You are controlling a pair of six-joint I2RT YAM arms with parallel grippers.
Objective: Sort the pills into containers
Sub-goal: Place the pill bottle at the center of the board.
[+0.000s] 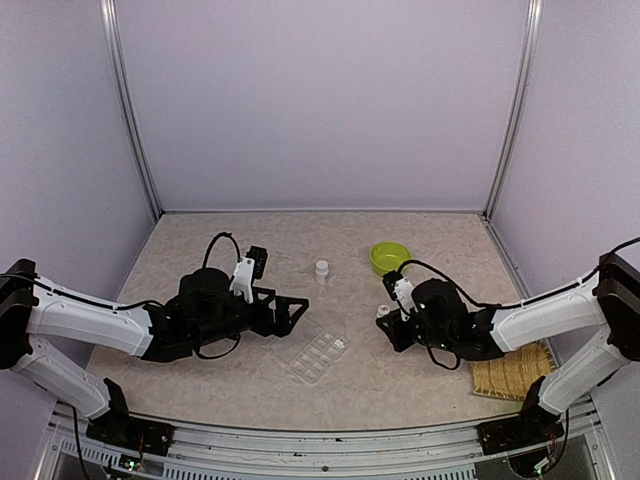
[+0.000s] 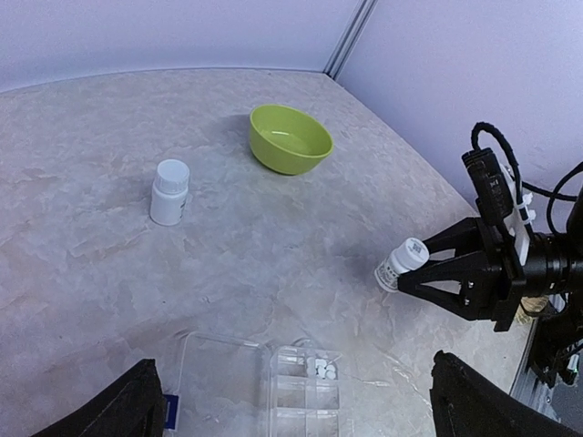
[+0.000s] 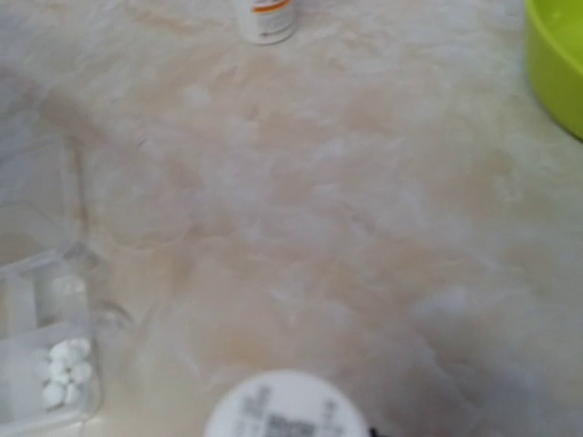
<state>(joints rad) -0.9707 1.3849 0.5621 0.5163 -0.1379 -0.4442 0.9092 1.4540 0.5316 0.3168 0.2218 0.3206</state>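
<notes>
No legible text, brands, numbers or signs in any view. Cap (image 3: 287, 410) of near bottle (image 2: 397, 269): dark printed marks, too blurred to read; in right wrist view, a small dark square pattern, not decodable. Label (image 3: 271, 7) of far bottle (image 2: 169, 193): orange band only, no characters resolved.

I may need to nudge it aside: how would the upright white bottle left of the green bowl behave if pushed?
The white bottle stands taller than wide, so a high push probably tips it. Round-bodied, it would likely roll then. Looks like small plastic, probably light.
</notes>
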